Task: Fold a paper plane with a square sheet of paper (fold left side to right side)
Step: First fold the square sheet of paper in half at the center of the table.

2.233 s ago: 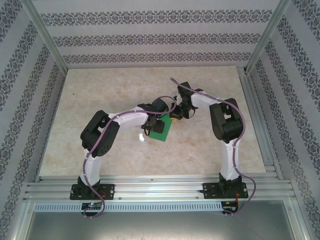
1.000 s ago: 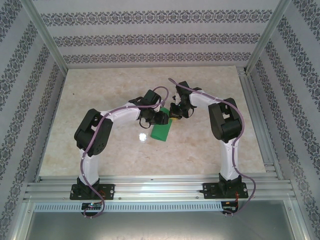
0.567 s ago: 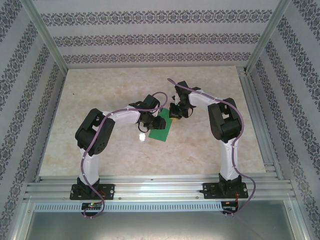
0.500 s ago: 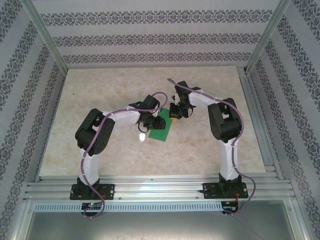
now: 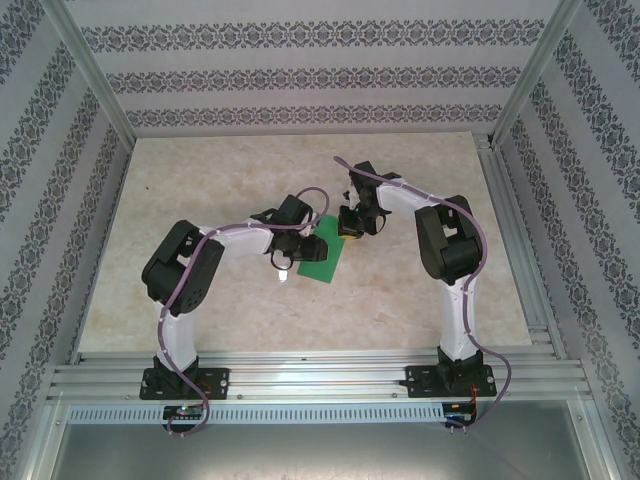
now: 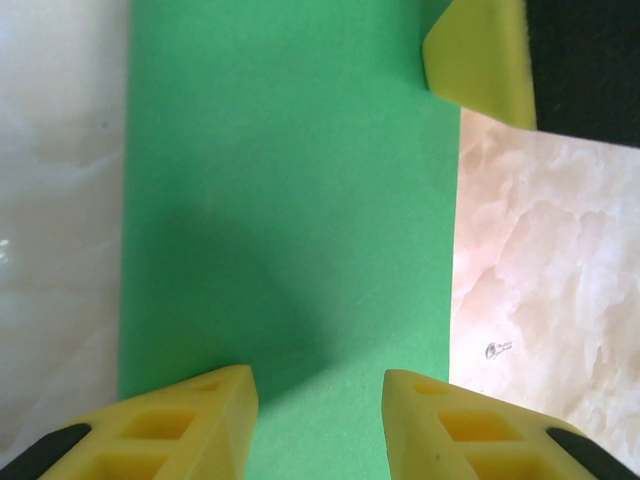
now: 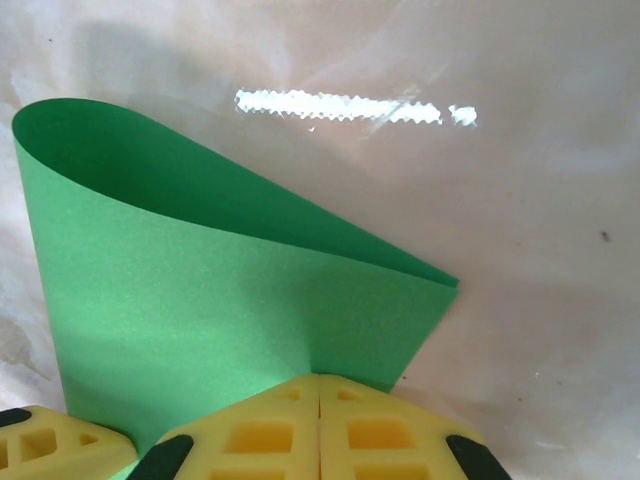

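Note:
The square sheet of paper (image 5: 325,262) is bright green and lies folded over on itself on the marble table. In the right wrist view the paper (image 7: 230,300) has its top layer bulging up in a soft loop at the left, uncreased. My right gripper (image 7: 320,385) is shut, its tips touching down on the paper's stacked edges; from above the right gripper (image 5: 347,232) sits at the sheet's far corner. My left gripper (image 6: 318,385) hovers open over the paper (image 6: 290,200), nothing between its fingers. From above, the left gripper (image 5: 303,253) is over the sheet's left part.
The pale marble table (image 5: 200,190) stretches wide to the left and far side. Aluminium rails (image 5: 320,372) run along the near edge, with patterned walls around. A bright glare spot (image 5: 283,272) lies just left of the paper. A right fingertip (image 6: 480,55) shows at the paper's corner.
My left gripper has stayed over the paper. The right gripper has stayed pressed on the paper's far corner.

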